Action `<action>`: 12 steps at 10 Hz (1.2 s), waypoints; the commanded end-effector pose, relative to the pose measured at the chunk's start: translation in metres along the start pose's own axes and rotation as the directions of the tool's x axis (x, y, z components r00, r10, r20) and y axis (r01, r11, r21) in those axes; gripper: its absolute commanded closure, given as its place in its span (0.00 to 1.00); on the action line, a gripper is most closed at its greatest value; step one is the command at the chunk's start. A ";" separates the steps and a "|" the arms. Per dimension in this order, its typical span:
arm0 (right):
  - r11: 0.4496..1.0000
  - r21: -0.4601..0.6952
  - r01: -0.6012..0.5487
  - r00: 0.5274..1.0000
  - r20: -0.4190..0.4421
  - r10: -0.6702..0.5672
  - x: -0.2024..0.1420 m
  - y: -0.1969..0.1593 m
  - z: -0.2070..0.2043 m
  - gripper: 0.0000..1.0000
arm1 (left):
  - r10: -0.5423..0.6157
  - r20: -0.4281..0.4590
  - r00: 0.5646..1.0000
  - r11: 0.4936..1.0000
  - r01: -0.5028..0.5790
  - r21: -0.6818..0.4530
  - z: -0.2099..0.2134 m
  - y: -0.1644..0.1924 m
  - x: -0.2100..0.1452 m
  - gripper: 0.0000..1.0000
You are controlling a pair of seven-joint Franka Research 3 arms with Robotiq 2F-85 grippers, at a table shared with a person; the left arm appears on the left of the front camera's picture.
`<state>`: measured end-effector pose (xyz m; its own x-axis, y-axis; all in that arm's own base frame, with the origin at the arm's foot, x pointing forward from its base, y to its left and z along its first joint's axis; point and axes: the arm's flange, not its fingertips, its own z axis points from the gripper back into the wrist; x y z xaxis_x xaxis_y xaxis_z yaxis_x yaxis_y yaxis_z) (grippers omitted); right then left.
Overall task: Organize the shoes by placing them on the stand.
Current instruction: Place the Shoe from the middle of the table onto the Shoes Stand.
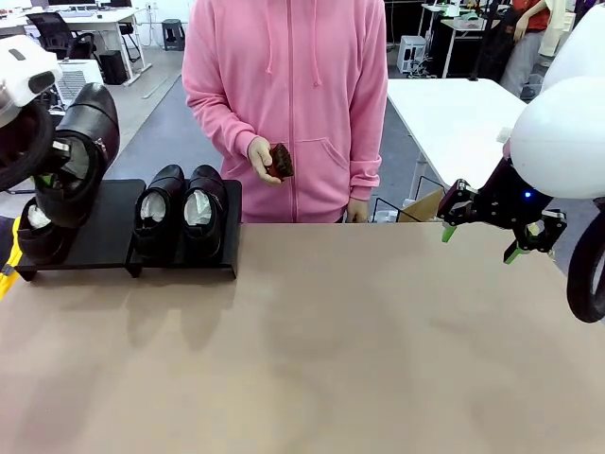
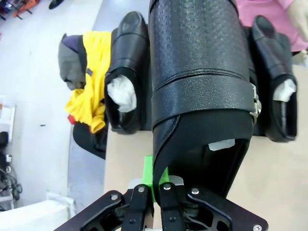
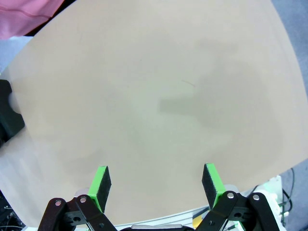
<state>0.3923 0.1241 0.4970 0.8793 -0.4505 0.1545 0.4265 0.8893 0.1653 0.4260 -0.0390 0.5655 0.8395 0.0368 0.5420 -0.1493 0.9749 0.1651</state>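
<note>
Spreading across the whole foreground, the tan bench (image 1: pixel 312 350) carries the stand (image 1: pixel 104 248) at its far left corner, in front of a person in a pink hoodie (image 1: pixel 288 95). On the stand's right panel a pair of shoes (image 1: pixel 181 210) sits side by side, heels and white paper stuffing facing the robot. At the stand's left end a third shoe (image 1: pixel 38 232) rests on the panel. Above the stand's left panel the left gripper (image 2: pixel 160 190) has its jaws clenched on the heel rim of a fourth shoe (image 1: pixel 80 151), held tilted in the air. Well to the right of the stand, the right gripper (image 1: pixel 480 238) hovers over the bench with its jaws released, nothing between them. Behind the stand's right end, the person's hand (image 1: pixel 260 159) holds a small brown brush (image 1: pixel 281 161).
</note>
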 end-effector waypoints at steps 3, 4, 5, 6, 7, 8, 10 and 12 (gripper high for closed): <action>1.000 0.013 -0.017 1.000 0.000 0.017 0.001 -0.001 0.001 0.00 | 0.035 0.044 0.998 0.999 -0.036 0.017 -0.053 0.017 -0.003 1.00; 1.000 0.013 -0.017 1.000 0.000 0.017 0.001 -0.001 0.001 0.00 | 0.059 0.046 0.997 0.998 -0.060 0.000 -0.061 0.020 -0.006 1.00; 1.000 0.013 -0.017 1.000 0.000 0.017 0.001 -0.001 0.001 0.00 | 0.073 0.049 0.996 0.997 -0.073 -0.004 -0.070 0.024 -0.007 1.00; 1.000 0.013 -0.017 1.000 0.000 0.017 0.001 -0.001 0.001 0.00 | 0.092 0.046 0.995 0.996 -0.092 -0.019 -0.080 0.027 -0.008 1.00; 1.000 0.013 -0.017 1.000 0.000 0.017 0.001 -0.001 0.001 0.00 | 0.109 0.040 0.993 0.993 -0.107 -0.039 -0.090 0.026 -0.008 1.00; 1.000 0.013 -0.017 1.000 0.000 0.017 0.001 -0.001 0.001 0.00 | 0.105 0.041 0.994 0.993 -0.103 -0.051 -0.094 0.023 -0.006 1.00; 1.000 0.013 -0.017 1.000 0.000 0.017 0.001 -0.001 0.001 0.00 | 0.113 0.032 0.993 0.992 -0.111 -0.062 -0.103 0.022 -0.005 1.00; 1.000 0.013 -0.017 1.000 0.000 0.017 0.001 -0.001 0.001 0.00 | 0.121 0.019 0.992 0.992 -0.120 -0.042 -0.097 0.017 -0.004 1.00</action>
<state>0.3923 0.1241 0.4970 0.8793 -0.4504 0.1546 0.4265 0.8893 0.1653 0.4713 0.0040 0.4740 0.8221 0.1262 0.5552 -0.1996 0.9771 0.0734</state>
